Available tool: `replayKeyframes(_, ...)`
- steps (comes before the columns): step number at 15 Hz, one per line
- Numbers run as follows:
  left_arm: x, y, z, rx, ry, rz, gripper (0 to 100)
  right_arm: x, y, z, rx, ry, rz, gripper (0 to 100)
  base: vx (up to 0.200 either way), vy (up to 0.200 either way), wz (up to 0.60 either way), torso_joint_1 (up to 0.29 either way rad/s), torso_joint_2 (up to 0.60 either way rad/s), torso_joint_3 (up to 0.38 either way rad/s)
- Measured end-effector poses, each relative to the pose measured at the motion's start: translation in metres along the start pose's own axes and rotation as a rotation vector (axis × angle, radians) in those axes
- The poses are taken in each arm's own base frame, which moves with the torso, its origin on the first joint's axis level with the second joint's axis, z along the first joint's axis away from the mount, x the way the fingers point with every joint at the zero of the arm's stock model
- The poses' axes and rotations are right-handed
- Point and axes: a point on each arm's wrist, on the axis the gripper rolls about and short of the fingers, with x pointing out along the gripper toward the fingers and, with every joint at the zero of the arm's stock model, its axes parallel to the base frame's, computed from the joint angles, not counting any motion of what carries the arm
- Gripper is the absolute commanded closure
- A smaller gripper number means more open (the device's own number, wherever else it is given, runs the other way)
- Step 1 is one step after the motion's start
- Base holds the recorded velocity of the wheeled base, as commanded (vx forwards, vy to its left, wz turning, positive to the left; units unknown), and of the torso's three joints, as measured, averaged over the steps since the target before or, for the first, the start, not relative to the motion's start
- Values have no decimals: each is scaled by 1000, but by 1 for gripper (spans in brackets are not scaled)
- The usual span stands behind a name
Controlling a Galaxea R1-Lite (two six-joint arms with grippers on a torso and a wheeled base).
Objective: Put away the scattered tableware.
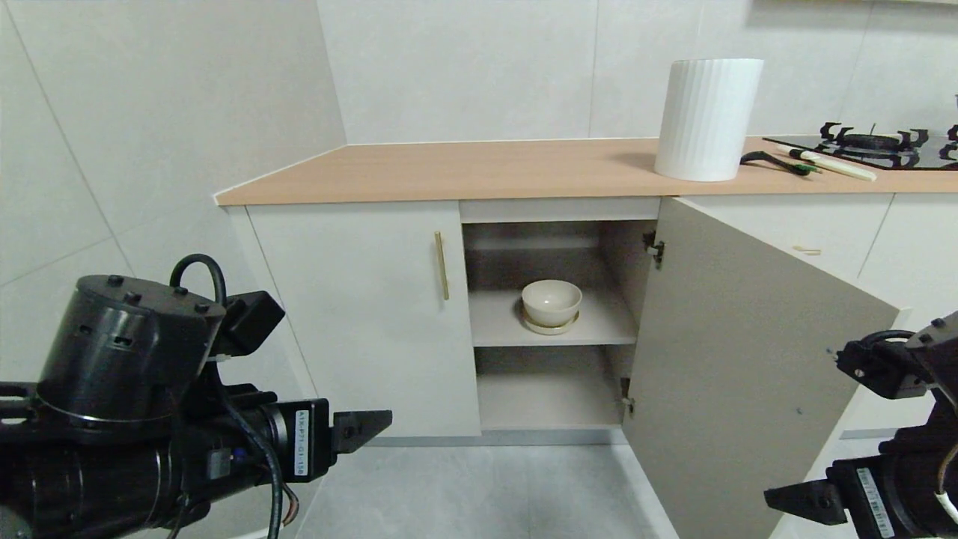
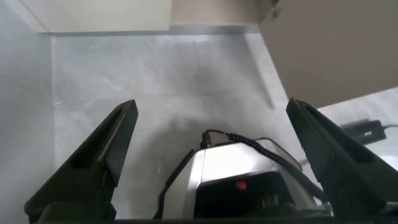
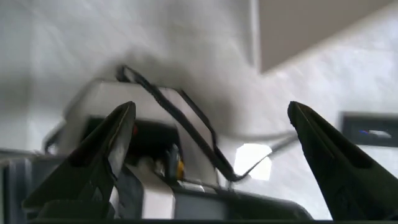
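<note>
Left gripper [image 2: 210, 107] and right gripper [image 3: 211, 107] hang low, spread.

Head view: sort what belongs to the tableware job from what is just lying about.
Job: bowl on saucer on the cupboard's upper shelf; open cupboard door; left gripper, right gripper, both open and empty.
Lying about: white ribbed jar, black-handled utensil and white-handled utensil on the counter; gas hob.

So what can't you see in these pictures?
- Inside the white ribbed jar: head view, its own wall hides it.
- Behind the closed cupboard door: head view, the door hides it.
- The stove: head view, cut off by the right edge.
- The plate under the bowl: head view, mostly covered by the bowl.
</note>
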Motion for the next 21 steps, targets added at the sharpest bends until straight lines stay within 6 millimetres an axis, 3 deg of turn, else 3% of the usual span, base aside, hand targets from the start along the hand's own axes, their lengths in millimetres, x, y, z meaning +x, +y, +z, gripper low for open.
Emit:
replayKeyframes(4,0,0,0,1,1,-1,0,-17,-14,1,-8,2,-68,0,0,0,0,0,0,0)
replayKeyframes(11,2,0,-1,0,6,3,0,-33,-78,32,195,-192,-324,0,0,0,0,0,0,0)
replayKeyframes(16,1,0,-1,0,5,2,0,-9,-102,56,332,-245,-360,0,0,0,0,0,0,0)
replayKeyframes(21,2,0,-1,0,7,3,0,23,-110,71,434,-298,-347,0,0,0,0,0,0,0)
